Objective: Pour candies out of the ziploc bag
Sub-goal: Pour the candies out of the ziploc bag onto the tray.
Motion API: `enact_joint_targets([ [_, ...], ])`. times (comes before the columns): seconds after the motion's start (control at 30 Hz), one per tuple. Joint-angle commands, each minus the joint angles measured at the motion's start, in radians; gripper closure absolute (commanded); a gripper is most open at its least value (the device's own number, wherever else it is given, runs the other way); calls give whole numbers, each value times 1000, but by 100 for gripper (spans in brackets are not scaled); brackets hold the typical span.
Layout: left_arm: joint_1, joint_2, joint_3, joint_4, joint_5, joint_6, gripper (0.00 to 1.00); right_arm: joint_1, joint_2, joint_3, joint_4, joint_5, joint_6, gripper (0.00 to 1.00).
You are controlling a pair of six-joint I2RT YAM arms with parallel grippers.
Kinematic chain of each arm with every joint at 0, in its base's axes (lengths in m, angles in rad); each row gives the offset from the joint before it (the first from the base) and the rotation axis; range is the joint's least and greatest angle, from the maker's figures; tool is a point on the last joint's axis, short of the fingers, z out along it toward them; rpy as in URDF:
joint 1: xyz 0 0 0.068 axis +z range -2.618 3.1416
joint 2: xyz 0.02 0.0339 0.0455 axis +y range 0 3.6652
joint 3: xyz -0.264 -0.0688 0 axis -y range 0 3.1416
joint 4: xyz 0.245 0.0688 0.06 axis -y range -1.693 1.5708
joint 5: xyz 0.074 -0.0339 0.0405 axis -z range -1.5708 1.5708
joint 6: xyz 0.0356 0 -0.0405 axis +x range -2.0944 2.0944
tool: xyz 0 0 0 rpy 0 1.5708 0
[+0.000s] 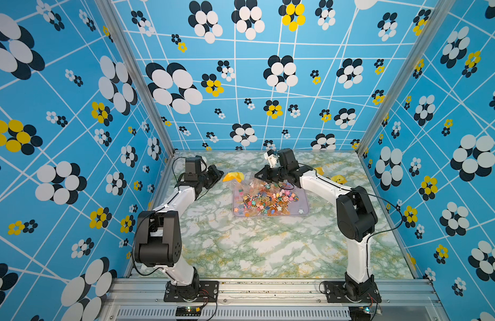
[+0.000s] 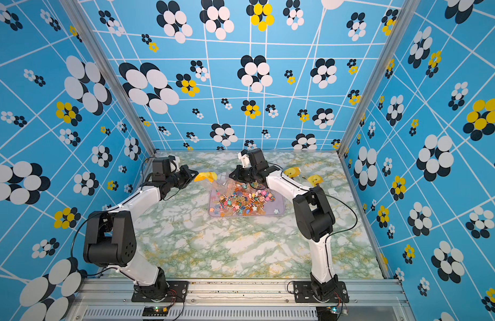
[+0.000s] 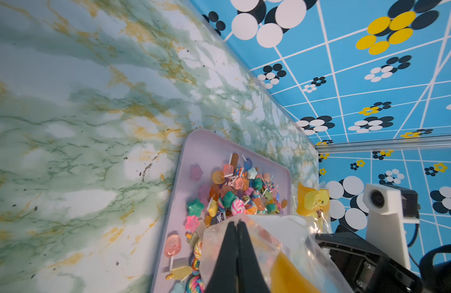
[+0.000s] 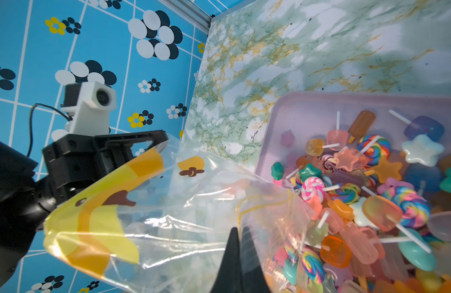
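1. Ziploc bag (image 1: 234, 177): hangs above the far left corner of the tray (image 1: 299, 208), stretched between both grippers. Long axis runs from outside that corner inward over the tray. Closed yellow end points away from the tray; mouth tips down towards the pile inside it.
2. Looks like crinkled clear film (image 4: 168, 223), slack and glossy, with a thin yellow zip line near the mouth. Carries a yellow duck print with brown marks and a small yellow-and-brown motif on the clear part.
3. Candies (image 1: 265, 201): lie heaped in the pale lilac tray, thickest across its middle and far side, with a few loose stars towards its near edge. Show up close (image 4: 358, 203) as swirl lollipops in pink, blue and rainbow, translucent ice-lolly shapes on pale sticks, and stars in teal, orange, pink and white.
4. Left gripper (image 3: 236, 222): fingers pressed together, pinching the bag's yellow end just off the tray's far left corner.
5. Right gripper (image 4: 238, 229): fingers closed tight on the clear film beside the mouth, above the tray's far edge.
6. Two more yellow duck-print bags (image 1: 338, 179): lie beyond the tray's far right corner on the green marble tabletop (image 1: 254, 250).
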Motion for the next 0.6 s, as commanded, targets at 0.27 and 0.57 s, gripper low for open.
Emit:
enact_joint_targets([
  [0.27, -57, -68, 83, -70, -15, 50, 100, 10, -32, -101, 22, 11, 5, 100],
  [0.57, -113, -76, 165, -122, -44, 74, 100, 0, -68, -147, 32, 22, -3, 100],
])
